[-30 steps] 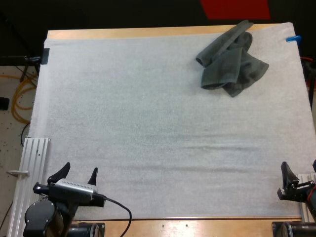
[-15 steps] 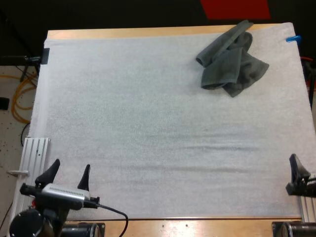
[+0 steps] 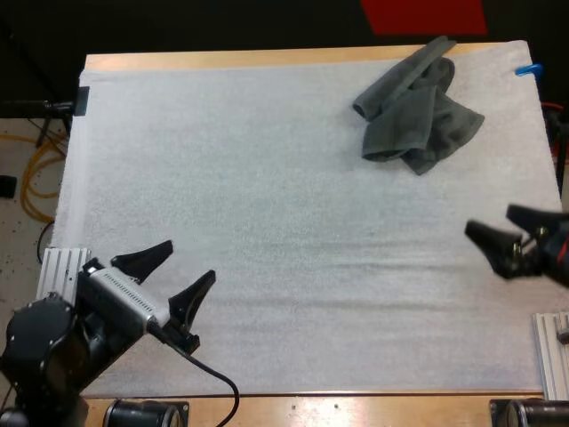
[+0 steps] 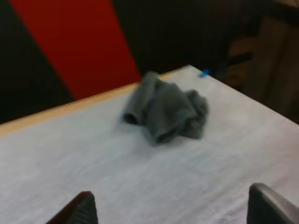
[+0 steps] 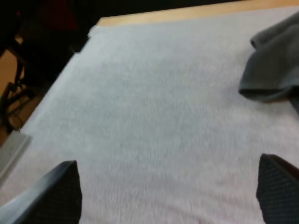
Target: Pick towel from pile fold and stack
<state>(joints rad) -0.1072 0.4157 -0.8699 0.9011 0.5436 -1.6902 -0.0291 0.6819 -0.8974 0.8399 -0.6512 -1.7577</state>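
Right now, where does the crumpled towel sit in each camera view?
High view: towel on the mat, far right, close to the table's wooden far edge.
Left wrist view: towel ahead of the open left gripper, just short of that edge.
Right wrist view: towel beyond the open right gripper, near the same edge.
Shared landmark: the wooden far edge.

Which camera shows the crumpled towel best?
The high view: it shows the whole towel from above, at the far right of the mat. The left wrist view shows it whole from a low slant; the right wrist view catches part of it.
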